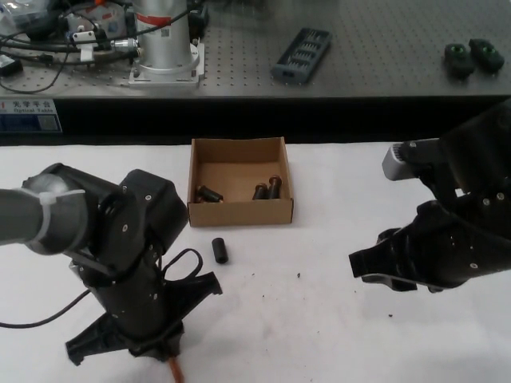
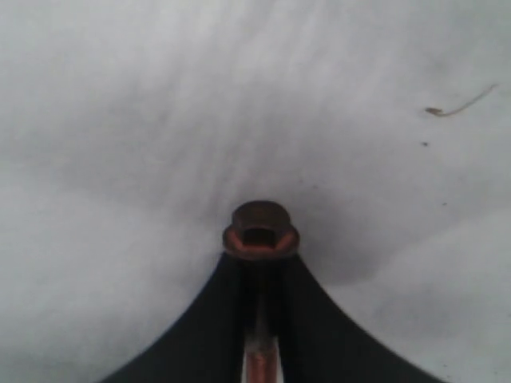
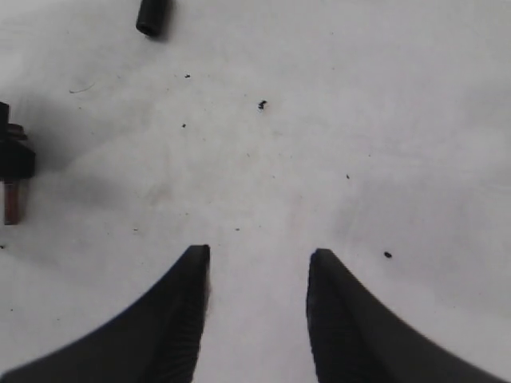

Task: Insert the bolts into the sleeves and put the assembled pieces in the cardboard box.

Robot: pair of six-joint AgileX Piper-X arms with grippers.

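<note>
Clamping a copper bolt [image 2: 260, 238], the left gripper [image 2: 260, 267] hovers near a loose black sleeve [image 1: 219, 250] beside the cardboard box [image 1: 239, 214]; the right gripper [image 3: 259, 263] hangs spread, empty.

Sleeve [image 1: 220, 250] beside box [image 1: 239, 214]; coppery bolt [image 2: 260, 231] clamped

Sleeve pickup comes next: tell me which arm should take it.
Right. The right gripper is open and empty, with the sleeve ahead of it; the left gripper is shut on a bolt.
</note>
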